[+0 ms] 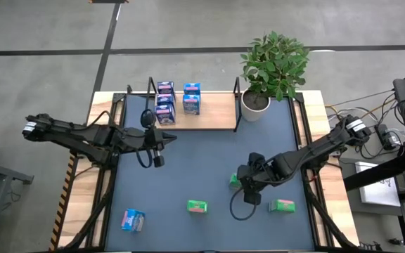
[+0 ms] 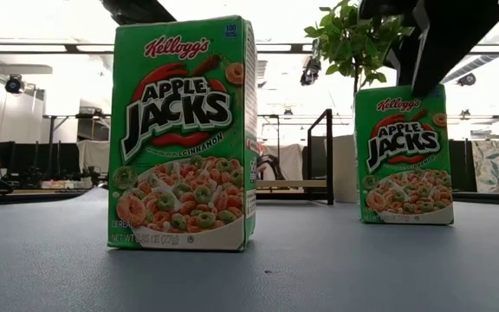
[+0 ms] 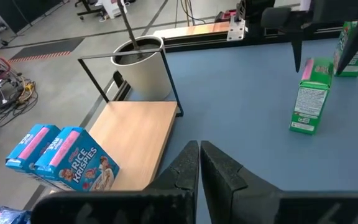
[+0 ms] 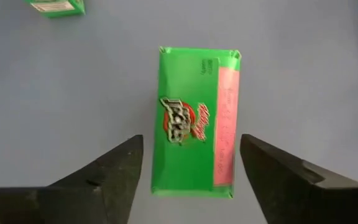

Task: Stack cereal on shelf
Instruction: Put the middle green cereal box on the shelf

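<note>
A green cereal box (image 4: 196,121) stands upright on the dark mat, and the high view shows its edge (image 1: 235,180). My right gripper (image 4: 191,165) hangs open just above it, pointing steeply down, one finger on each side of the box top, touching nothing. My left gripper (image 1: 157,157) is shut and empty, held above the mat in front of the shelf (image 1: 216,112). On the shelf's wooden board stand three purple boxes (image 1: 164,100) and two light blue ones (image 1: 192,98). Two more green boxes (image 1: 197,206) (image 1: 283,206) and a light blue box (image 1: 133,220) rest on the mat near the front edge.
A potted plant in a white pot (image 1: 256,105) stands at the shelf's right end. Black wire frames (image 3: 126,59) close the shelf's ends. The right half of the board (image 3: 135,127) is bare. Cables and gear lie beyond the table's right edge (image 1: 392,133).
</note>
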Available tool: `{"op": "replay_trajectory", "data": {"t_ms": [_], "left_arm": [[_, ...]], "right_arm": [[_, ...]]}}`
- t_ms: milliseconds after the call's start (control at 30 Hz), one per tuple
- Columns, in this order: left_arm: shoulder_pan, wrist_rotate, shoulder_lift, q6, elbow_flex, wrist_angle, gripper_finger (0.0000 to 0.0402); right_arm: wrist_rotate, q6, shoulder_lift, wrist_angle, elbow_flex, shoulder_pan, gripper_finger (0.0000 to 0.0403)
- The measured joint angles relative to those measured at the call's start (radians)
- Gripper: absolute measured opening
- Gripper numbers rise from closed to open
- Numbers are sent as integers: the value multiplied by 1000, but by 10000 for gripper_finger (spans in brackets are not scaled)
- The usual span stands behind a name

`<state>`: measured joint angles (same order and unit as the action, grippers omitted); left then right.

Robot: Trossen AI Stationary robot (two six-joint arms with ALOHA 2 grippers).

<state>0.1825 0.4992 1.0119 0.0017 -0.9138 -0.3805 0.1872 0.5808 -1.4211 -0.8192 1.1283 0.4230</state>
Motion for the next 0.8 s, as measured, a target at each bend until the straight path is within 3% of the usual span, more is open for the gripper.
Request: {"op": "replay_trajectory", "data": {"t_ms": [400, 600, 800], "left_arm": [[0, 16, 0, 26, 0, 0, 0], [0, 17, -11, 93, -8, 7, 0], [0, 17, -26, 112, -8, 38, 0]], "right_arm": [[-4, -20, 5, 20, -7, -11, 128], [-4, -111, 5, 16, 109, -33, 113], [24, -326, -9, 14, 270, -146, 115]]}}
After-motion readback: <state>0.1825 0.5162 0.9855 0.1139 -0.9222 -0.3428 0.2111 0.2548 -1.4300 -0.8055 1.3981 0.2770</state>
